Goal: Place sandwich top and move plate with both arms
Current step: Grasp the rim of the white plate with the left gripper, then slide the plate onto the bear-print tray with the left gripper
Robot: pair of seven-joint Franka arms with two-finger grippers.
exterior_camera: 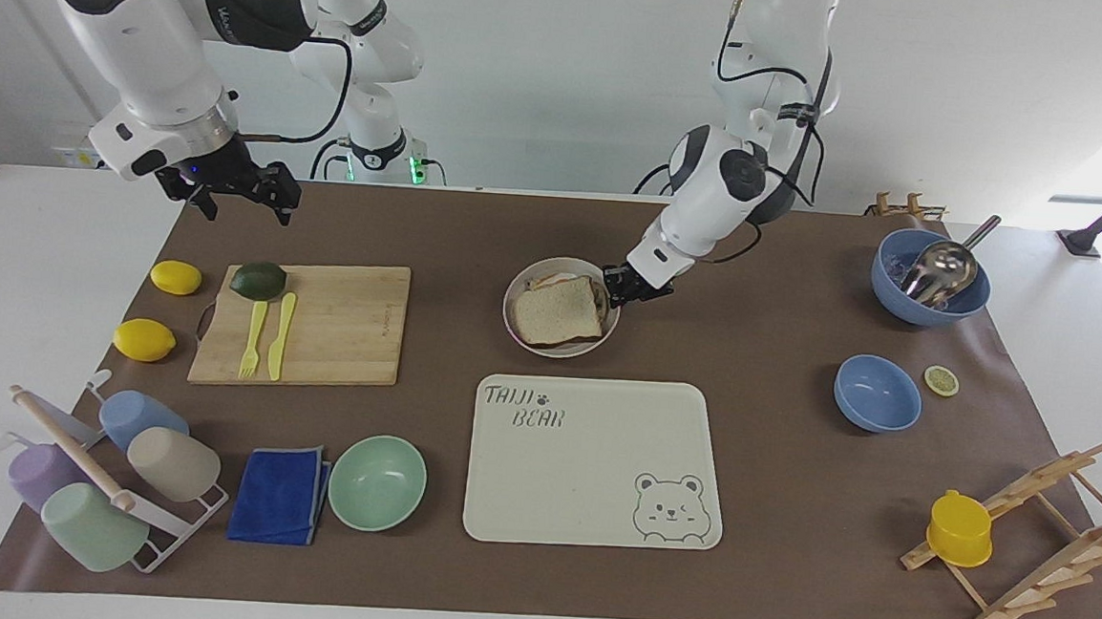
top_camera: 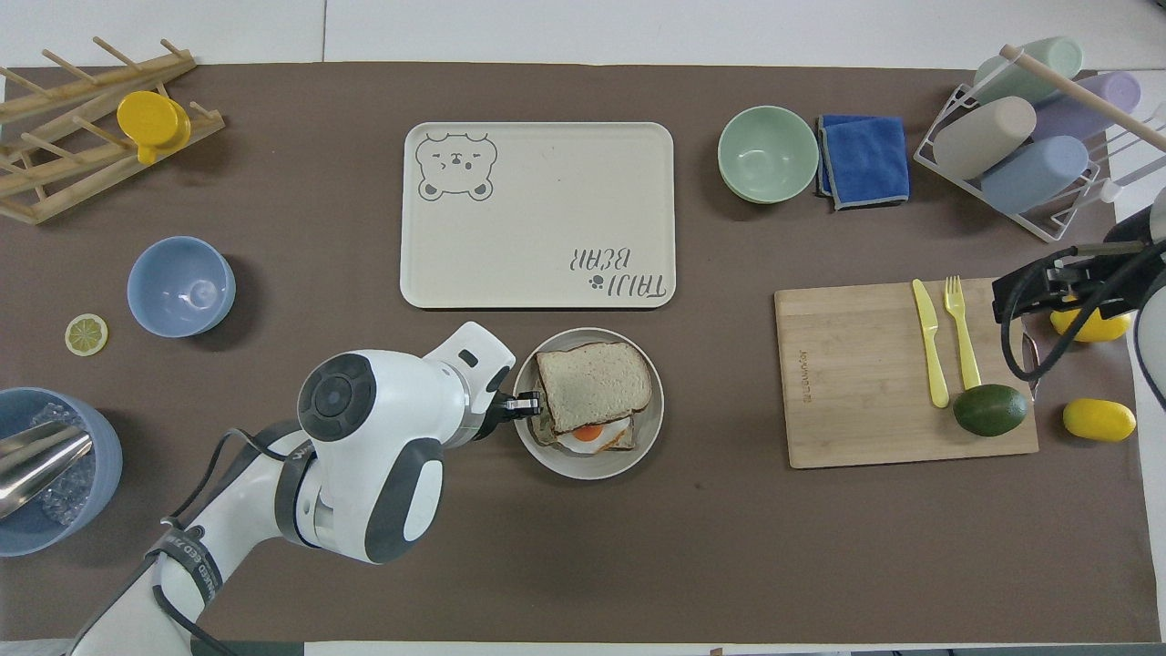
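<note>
The sandwich top [exterior_camera: 559, 310] [top_camera: 594, 384], a pale brown bread slice, lies on a toast slice bearing a fried egg [top_camera: 590, 435]. Both sit on the small round beige plate [exterior_camera: 558, 351] [top_camera: 583, 466] at mid-table. My left gripper [exterior_camera: 612, 289] [top_camera: 530, 404] is shut on the plate's rim at the side toward the left arm's end. The plate looks slightly raised and tilted. My right gripper [exterior_camera: 244, 205] [top_camera: 1007, 299] hangs open and empty over the mat's edge by the cutting board; that arm waits.
The cream bear tray [exterior_camera: 589, 465] [top_camera: 537, 214] lies just farther from the robots than the plate. A cutting board [exterior_camera: 340, 325] carries an avocado, a yellow fork and a knife, with two lemons beside it. A mint bowl [exterior_camera: 378, 483], blue bowls and racks line the mat's edges.
</note>
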